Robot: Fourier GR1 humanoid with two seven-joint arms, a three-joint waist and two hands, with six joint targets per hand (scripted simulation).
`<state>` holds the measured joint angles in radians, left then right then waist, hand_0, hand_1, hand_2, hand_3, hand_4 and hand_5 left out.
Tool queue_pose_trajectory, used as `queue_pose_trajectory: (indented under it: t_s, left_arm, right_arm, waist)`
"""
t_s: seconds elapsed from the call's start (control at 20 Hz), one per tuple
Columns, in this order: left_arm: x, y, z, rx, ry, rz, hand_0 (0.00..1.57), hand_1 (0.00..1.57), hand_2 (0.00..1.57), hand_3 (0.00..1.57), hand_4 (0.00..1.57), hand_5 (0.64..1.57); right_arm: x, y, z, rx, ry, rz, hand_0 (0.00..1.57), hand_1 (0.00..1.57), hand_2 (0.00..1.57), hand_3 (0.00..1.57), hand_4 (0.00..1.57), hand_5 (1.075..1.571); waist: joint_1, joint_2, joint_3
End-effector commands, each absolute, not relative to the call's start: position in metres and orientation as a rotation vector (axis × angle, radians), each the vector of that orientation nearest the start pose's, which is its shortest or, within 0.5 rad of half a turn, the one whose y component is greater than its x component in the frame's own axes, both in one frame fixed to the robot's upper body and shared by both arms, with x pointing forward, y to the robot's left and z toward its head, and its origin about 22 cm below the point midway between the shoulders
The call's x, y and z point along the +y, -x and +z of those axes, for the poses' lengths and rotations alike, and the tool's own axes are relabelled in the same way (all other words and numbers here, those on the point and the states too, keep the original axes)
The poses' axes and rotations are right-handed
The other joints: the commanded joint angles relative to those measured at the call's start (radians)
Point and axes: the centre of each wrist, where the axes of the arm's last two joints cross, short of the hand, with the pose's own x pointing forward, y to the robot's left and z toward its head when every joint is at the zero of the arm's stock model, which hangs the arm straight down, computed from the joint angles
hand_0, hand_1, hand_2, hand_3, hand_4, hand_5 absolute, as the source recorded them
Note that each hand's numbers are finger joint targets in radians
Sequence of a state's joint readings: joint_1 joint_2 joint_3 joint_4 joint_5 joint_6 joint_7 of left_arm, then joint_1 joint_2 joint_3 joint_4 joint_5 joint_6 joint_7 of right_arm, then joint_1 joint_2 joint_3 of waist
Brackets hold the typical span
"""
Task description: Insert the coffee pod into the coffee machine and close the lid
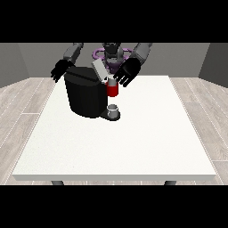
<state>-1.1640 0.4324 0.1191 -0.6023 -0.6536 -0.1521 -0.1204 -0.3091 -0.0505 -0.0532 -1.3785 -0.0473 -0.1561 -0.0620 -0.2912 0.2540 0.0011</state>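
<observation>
While both hands (61,70) (127,72) splay open, white table (116,147), seemingly wooden floor (22,102), grey walls (26,58).

Black coffee machine (85,95) upright at the tabletop's (133,142) far left, grey lid (99,70) tilted up and open. Small grey cup (113,110) on its drip base.

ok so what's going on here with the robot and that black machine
A humanoid robot stands behind a white table with a black coffee machine on it. The machine's lid is tilted up, not closed. The hand at the view's right hovers open by the lid, above a red thing at the machine. The hand at the view's left is open beside the machine. A grey thing sits at the machine's base.
</observation>
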Motion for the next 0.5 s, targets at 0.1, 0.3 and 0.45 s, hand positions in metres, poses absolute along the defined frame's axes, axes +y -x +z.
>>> queue_pose_trajectory:
  t_s: [0.1, 0.3, 0.45]
  left_arm:
    - [0.247, -0.464, 0.220, -1.640, -0.727, -0.947, 1.13, 1.13, 1.17, 1.00, 0.46, 1.571]
    - [0.273, -0.462, 0.225, -1.647, -0.759, -0.902, 1.06, 1.06, 1.11, 0.94, 0.39, 1.571]
    - [0.250, -0.463, 0.224, -1.678, -0.742, -0.964, 1.06, 1.06, 1.12, 0.96, 0.37, 1.571]
  right_arm:
    - [-0.218, -0.313, 0.023, -1.697, 0.099, -0.096, 0.00, 0.00, 0.00, 0.00, 0.40, 1.571]
    - [-0.218, -0.309, 0.035, -1.743, 0.057, -0.053, 0.00, 0.00, 0.00, 0.00, 0.41, 1.571]
    - [-0.205, -0.319, 0.036, -1.734, 0.087, -0.085, 0.00, 0.00, 0.00, 0.00, 0.43, 1.571]
  waist:
    - [0.021, 0.001, -0.0008]
    - [-0.027, 0.019, -0.0011]
    - [0.029, 0.016, -0.0010]
